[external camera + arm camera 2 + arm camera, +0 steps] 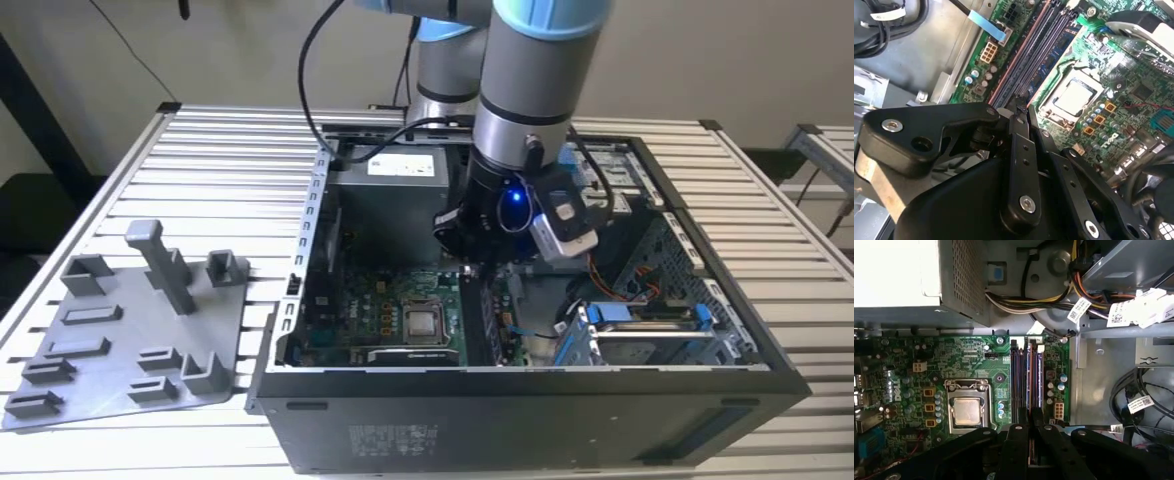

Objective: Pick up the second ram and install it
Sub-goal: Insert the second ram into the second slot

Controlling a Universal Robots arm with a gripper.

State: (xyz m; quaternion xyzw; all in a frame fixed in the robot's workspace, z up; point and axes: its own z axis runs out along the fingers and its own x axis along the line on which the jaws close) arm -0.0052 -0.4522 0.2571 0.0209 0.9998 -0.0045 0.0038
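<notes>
My gripper is down inside the open computer case, right over the motherboard's memory slots. Its two black fingers stand almost together in both wrist views, shut on a thin dark strip seen edge-on, the second ram. The strip runs in line with the purple slots, beside the processor socket. I cannot tell whether the ram touches a slot. The gripper hides the near end of the slots.
A silver power supply and bundled cables sit at the case's far end. Blue drive clips are on the exterior view's right. A grey plastic tray with upright posts lies outside the case on the slatted table.
</notes>
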